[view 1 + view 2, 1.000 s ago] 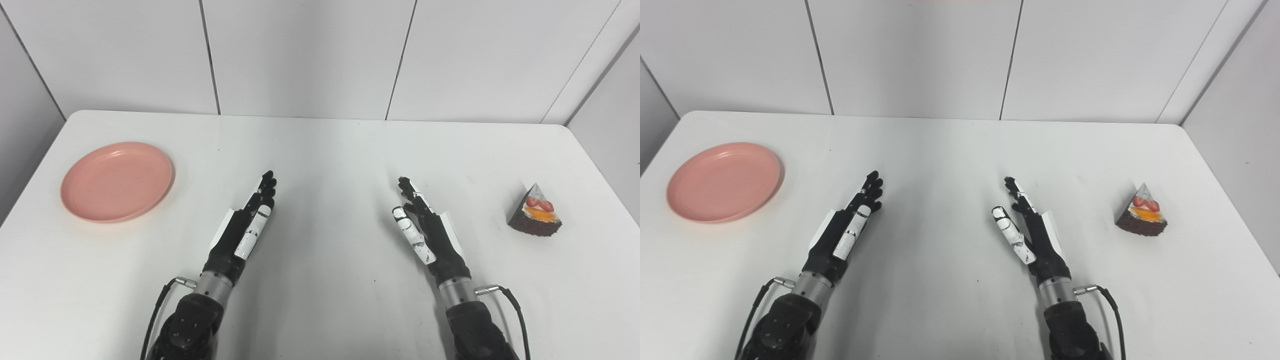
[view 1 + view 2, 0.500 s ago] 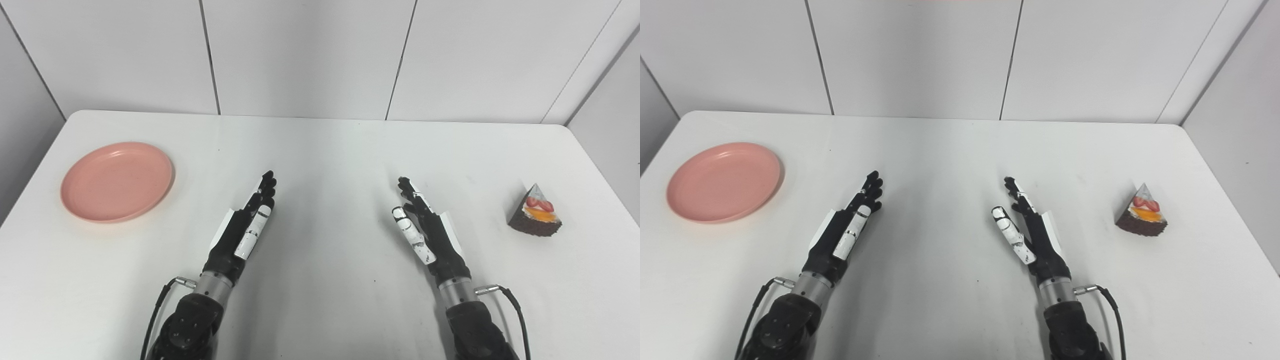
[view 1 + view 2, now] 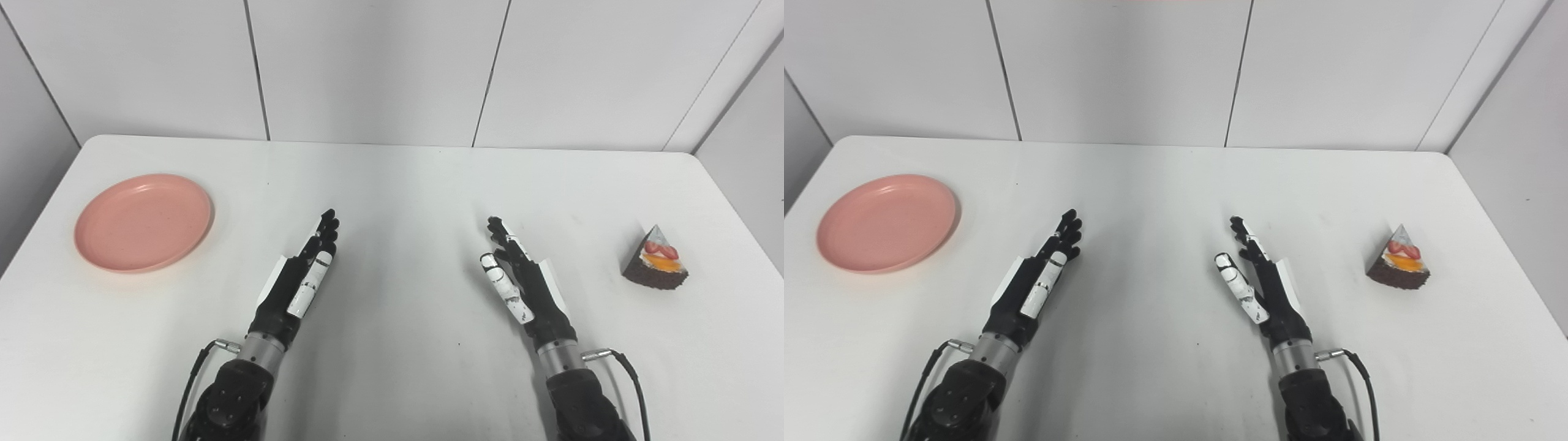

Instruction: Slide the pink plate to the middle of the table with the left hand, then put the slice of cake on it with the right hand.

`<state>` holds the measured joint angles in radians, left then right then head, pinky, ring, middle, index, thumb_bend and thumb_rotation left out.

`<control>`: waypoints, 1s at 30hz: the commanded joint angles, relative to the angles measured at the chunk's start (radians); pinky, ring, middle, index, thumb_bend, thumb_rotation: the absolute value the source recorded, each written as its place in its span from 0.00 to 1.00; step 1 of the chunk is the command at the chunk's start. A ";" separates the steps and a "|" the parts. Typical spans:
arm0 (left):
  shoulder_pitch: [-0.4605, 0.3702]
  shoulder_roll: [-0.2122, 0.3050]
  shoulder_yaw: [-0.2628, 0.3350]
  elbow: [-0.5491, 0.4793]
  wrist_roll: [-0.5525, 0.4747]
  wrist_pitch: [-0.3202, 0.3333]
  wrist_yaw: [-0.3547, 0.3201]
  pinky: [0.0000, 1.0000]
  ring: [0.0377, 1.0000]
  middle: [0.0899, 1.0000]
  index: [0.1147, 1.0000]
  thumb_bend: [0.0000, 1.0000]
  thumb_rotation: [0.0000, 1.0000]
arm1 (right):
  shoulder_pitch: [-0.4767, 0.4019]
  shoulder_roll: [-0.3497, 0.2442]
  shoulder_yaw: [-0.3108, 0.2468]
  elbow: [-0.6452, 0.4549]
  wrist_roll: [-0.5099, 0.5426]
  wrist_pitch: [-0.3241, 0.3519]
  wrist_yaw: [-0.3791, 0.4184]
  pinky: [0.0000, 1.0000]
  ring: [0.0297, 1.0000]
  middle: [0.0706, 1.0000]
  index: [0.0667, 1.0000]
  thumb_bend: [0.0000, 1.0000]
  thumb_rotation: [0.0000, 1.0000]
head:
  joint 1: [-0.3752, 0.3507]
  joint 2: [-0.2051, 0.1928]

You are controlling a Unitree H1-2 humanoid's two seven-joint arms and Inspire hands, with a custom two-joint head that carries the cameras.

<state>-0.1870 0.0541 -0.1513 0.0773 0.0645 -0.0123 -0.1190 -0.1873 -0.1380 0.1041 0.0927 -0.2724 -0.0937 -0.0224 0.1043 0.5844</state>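
On the white table (image 3: pixel 398 184), the pink plate (image 3: pixel 144 222) sits far left, the slice of cake (image 3: pixel 656 267) far right (fruit topping up). Left hand (image 3: pixel 298 280) and right hand (image 3: pixel 521 283) hover between them, palms facing each other, fingers straight and extended, holding nothing. Both hands well apart from plate and cake.

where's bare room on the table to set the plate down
Bare: the middle stretch between the left hand and right hand, and the far strip along the wall. Taken: far left by the plate, right edge by the cake.
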 commanded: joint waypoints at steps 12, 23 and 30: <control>0.030 0.009 -0.008 0.033 0.016 0.085 -0.011 0.96 0.99 0.99 0.98 0.44 1.00 | -0.001 -0.001 0.008 0.001 0.000 0.008 0.016 0.86 0.91 0.92 0.91 0.35 1.00 | 0.000 -0.001; 0.030 0.009 -0.007 0.033 0.016 0.086 -0.010 0.96 0.99 0.99 0.98 0.43 1.00 | -0.002 -0.001 0.009 0.004 0.003 -0.001 0.015 0.86 0.91 0.91 0.91 0.34 1.00 | -0.001 -0.002; 0.027 0.011 -0.007 0.037 0.018 0.087 -0.011 0.96 0.99 0.99 0.98 0.45 1.00 | -0.001 0.001 0.008 0.000 0.004 0.008 0.016 0.86 0.91 0.92 0.91 0.34 1.00 | -0.001 -0.002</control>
<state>-0.1871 0.0541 -0.1510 0.0773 0.0641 -0.0119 -0.1195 -0.1873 -0.1376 0.1045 0.0929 -0.2711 -0.0936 -0.0221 0.1028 0.5814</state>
